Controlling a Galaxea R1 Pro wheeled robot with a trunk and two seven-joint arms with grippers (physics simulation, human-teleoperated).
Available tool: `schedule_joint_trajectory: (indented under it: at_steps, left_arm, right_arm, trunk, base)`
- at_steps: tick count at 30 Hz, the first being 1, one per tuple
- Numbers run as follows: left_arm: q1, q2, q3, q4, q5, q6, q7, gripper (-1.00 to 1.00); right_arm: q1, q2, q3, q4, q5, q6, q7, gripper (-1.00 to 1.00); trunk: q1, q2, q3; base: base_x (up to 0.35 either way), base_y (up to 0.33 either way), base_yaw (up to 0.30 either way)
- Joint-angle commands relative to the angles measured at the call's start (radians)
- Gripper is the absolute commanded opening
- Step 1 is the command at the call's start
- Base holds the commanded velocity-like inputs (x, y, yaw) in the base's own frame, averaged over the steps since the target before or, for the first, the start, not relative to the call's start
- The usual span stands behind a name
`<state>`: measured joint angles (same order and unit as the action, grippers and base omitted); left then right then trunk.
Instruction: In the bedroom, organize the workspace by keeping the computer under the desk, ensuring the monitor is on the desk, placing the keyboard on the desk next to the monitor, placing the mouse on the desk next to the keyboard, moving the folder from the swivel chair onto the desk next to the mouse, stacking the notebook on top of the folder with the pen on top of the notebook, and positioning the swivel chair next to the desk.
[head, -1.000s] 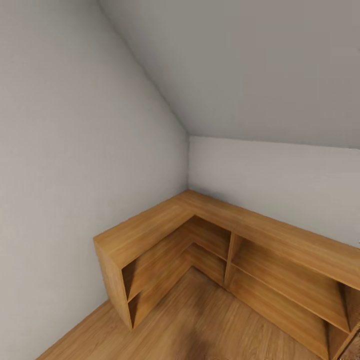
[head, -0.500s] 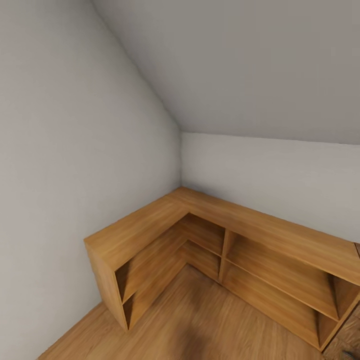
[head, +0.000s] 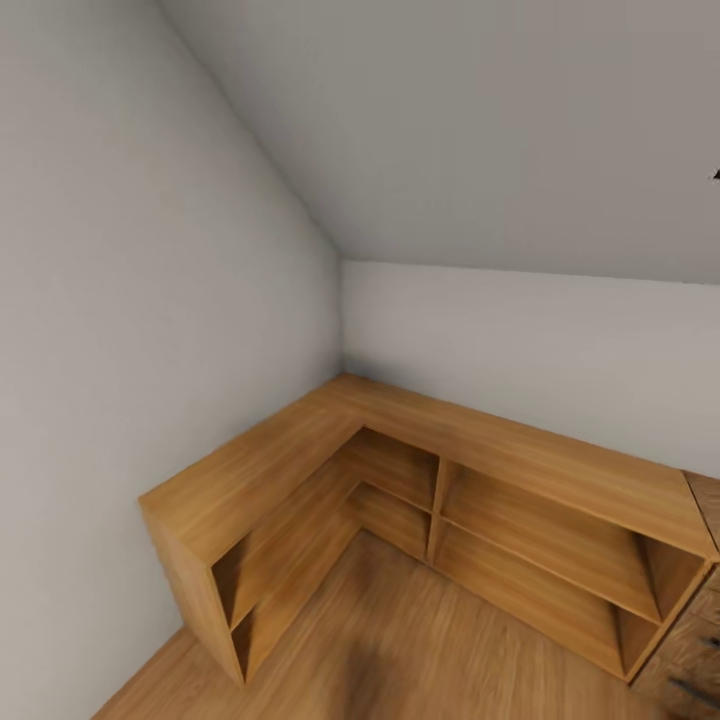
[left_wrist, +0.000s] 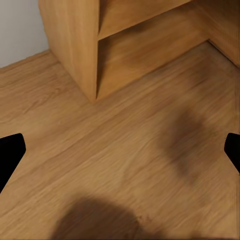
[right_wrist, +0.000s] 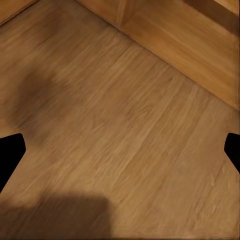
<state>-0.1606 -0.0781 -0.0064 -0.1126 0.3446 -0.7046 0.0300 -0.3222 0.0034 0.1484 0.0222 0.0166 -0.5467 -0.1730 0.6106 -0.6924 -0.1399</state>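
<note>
Light-wood L-shaped low shelving (head: 420, 470) fills the corner we face, against plain grey walls (head: 150, 300) on a wood-plank floor (head: 400, 640). Our left gripper (left_wrist: 120, 152) and right gripper (right_wrist: 120, 150) both hang spread wide above bare planks, holding nothing. We see none of the desk's things from this spot.

light: even, soft | shadows: blurry dark patches on floor (left_wrist: 125, 165) | blur: slight softness | glare: none

I see an L-shaped wooden shelf unit (head: 420, 470) in the corner of grey walls (head: 120, 300), standing on a wood floor (head: 400, 650).
</note>
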Motion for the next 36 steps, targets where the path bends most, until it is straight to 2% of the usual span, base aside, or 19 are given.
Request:
schedule_joint_trajectory:
  at_steps: [1, 15, 30, 36]
  left_arm:
    - [-0.001, 0.000, -0.001, 0.001, 0.000, -0.003, 0.003, 1.00]
    - [-0.001, -0.001, -0.001, 0.002, 0.001, -0.003, 0.002, 1.00]
    - [-0.001, -0.002, -0.001, 0.002, 0.001, -0.003, 0.002, 1.00]
    - [-0.001, -0.002, -0.001, 0.002, 0.001, -0.003, 0.002, 1.00]
  right_arm:
    - [-0.001, 0.000, 0.008, 0.002, 0.002, -0.002, -0.008, 1.00]
    - [-0.001, 0.000, 0.008, 0.002, 0.002, -0.002, -0.008, 1.00]
    - [-0.001, 0.000, 0.008, 0.002, 0.002, -0.002, -0.008, 1.00]
    - [-0.001, 0.001, 0.009, 0.002, 0.003, -0.002, -0.006, 1.00]
  trunk:
    - [0.000, -0.001, -0.002]
    - [0.000, -0.001, -0.002]
    - [0.000, -0.001, -0.002]
    - [0.000, -0.001, -0.002]
  base:
    - [0.016, 0.011, -0.257]
    - [0.017, 0.002, -0.267]
    - [0.291, 0.000, -0.269]
    - [0.104, 0.000, -0.137]
